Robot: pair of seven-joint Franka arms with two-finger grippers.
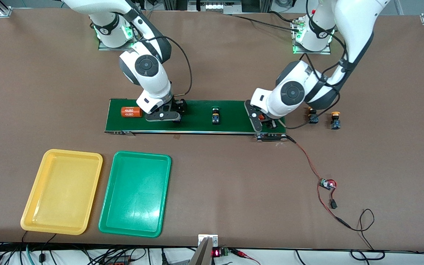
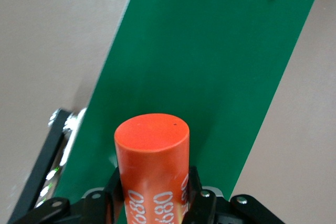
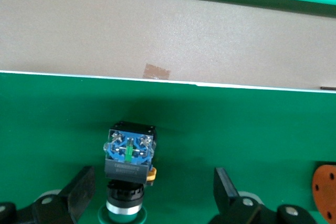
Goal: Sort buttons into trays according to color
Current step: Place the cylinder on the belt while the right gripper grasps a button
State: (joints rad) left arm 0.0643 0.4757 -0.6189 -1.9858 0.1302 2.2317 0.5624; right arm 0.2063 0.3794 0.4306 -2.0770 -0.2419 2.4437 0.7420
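Observation:
A green-capped button (image 3: pixel 127 169) lies on its side on the dark-green belt (image 1: pixel 197 119), between the wide-apart fingers of my open right gripper (image 3: pixel 152 184); neither finger touches it. A second button (image 1: pixel 215 116) lies mid-belt; I cannot make out its cap colour. Two yellow-capped buttons (image 1: pixel 312 116) (image 1: pixel 336 120) stand on the table off the belt's end at the left arm's side. My left gripper (image 2: pixel 152 205) is shut on an orange "4680" cylinder (image 2: pixel 152 156) over that end of the belt. The yellow tray (image 1: pixel 62 191) and the green tray (image 1: pixel 134 193) lie empty, nearer the front camera.
Another orange "4680" cylinder (image 1: pixel 131 111) lies on the belt at the right arm's end, close beside the right gripper (image 1: pixel 177 110). A red-and-black cable with a small circuit board (image 1: pixel 326 184) runs from the belt's end across the table toward the front edge.

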